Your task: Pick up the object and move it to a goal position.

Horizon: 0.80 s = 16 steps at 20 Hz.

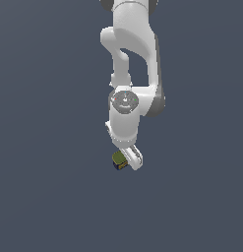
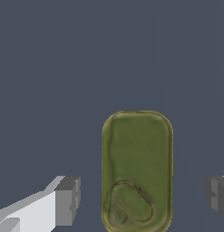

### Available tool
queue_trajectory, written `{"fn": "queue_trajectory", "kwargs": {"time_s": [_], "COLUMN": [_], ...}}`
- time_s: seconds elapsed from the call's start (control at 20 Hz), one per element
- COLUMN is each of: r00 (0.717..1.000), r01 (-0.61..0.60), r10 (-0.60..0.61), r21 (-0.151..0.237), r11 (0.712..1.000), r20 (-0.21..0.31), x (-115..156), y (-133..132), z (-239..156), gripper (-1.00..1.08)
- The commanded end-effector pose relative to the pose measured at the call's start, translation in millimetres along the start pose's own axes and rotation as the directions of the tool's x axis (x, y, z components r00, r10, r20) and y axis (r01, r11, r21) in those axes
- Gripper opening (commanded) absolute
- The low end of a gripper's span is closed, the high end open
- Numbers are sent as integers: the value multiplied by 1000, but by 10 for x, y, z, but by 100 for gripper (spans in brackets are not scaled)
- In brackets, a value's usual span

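Note:
The object is a small rounded tin with an olive-yellow top (image 2: 137,154) and dark blue sides. In the exterior view it (image 1: 118,161) sits on the grey floor right under the arm's hand. My gripper (image 2: 141,199) is open and is above the tin. One finger (image 2: 68,201) stands apart from one long side, the other finger (image 2: 216,195) apart from the opposite side, and neither touches it. In the exterior view the gripper (image 1: 125,160) is still above the tin, and the hand hides part of the tin.
The white arm (image 1: 130,74) reaches down from the top of the exterior view. Plain dark grey floor (image 1: 44,197) lies all around the tin. No goal marker shows in either view.

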State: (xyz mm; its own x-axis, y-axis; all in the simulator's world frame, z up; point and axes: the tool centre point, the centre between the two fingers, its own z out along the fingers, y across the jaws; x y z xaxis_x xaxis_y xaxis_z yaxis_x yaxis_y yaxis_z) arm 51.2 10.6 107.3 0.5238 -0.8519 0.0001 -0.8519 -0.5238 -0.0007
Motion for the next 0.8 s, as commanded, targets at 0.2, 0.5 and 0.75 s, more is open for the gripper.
{"fn": "queue_trajectory", "kwargs": {"time_s": [0.2,0.5,0.75], "r00": [1000,1000,1000], "r01": [-3,-5,-5], "r10": [3,5,5], "r21": [-1,-1,-1], "r11": [1000,1000,1000], "r20": [0,0,0], "x": [-2,-2,4], "y": [11,12,3], "z": [262,484,487], "gripper": [100,100,-100]}}
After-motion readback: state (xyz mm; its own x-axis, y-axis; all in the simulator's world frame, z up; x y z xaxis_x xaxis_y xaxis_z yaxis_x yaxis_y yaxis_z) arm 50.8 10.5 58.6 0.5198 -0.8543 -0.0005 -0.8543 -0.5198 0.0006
